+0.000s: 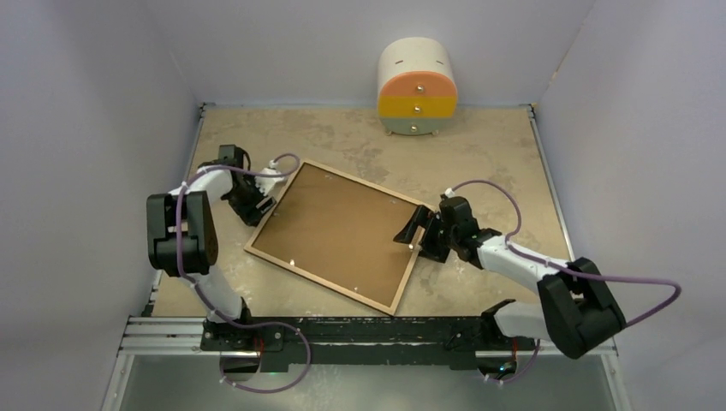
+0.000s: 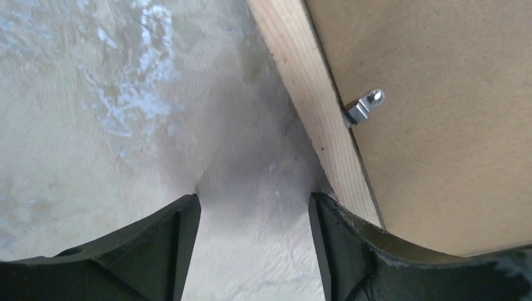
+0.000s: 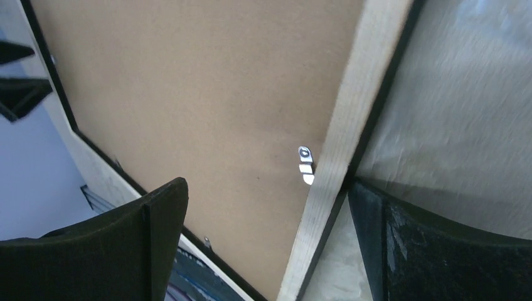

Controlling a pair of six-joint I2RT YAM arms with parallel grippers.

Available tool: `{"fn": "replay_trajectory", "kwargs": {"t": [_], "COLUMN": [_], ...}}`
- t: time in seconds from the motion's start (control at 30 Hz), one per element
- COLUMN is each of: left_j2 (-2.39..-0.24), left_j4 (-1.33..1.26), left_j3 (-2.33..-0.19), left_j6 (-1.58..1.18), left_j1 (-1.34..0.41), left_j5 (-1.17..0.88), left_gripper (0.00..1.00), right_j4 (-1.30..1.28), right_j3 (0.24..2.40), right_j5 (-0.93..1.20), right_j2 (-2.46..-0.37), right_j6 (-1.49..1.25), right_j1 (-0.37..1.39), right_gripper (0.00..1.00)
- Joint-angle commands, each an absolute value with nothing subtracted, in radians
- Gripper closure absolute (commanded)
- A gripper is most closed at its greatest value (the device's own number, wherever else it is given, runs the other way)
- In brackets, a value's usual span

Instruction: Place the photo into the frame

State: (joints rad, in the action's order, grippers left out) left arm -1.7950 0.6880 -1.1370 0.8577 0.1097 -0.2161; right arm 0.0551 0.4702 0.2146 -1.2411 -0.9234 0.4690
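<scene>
The frame [image 1: 321,282] lies back-up on the table, its light wood rails around a brown backing board [image 1: 338,231]. The photo is hidden. My left gripper [image 1: 261,205] is at the frame's left rail [image 2: 307,94]. It stands open [image 2: 254,200] with only bare table between its fingers, and its right finger sits against the rail's outer edge. My right gripper [image 1: 419,233] stands wide open [image 3: 266,188] astride the right rail [image 3: 351,106], one finger over the board and the other at the rail's black outer edge. Small metal clips [image 2: 364,106] [image 3: 305,164] hold the board.
A round white cabinet with orange, yellow and green drawers [image 1: 417,86] stands at the back of the table. Pale walls close in the left, right and back sides. The arms' black mounting rail [image 1: 342,330] runs along the near edge.
</scene>
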Motion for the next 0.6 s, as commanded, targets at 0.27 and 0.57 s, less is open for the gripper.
{"fn": "replay_trajectory", "kwargs": {"t": [0.27, 0.57], "left_j2": [-1.678, -1.645], "left_j4": [0.891, 1.034], "left_j3": [-0.96, -0.946], "left_j6": [0.937, 1.001], "left_j1": [-0.111, -0.213], "left_j5": [-0.312, -0.385], "left_gripper": [0.32, 0.36], "right_j4": [0.109, 0.136], "right_j3": [0.882, 1.105], "right_j5": [0.333, 0.36], "right_j2": [-1.639, -1.874], "right_j6": [-0.782, -0.78], "right_j1": [0.359, 0.392], "right_gripper": [0.01, 0.01]}}
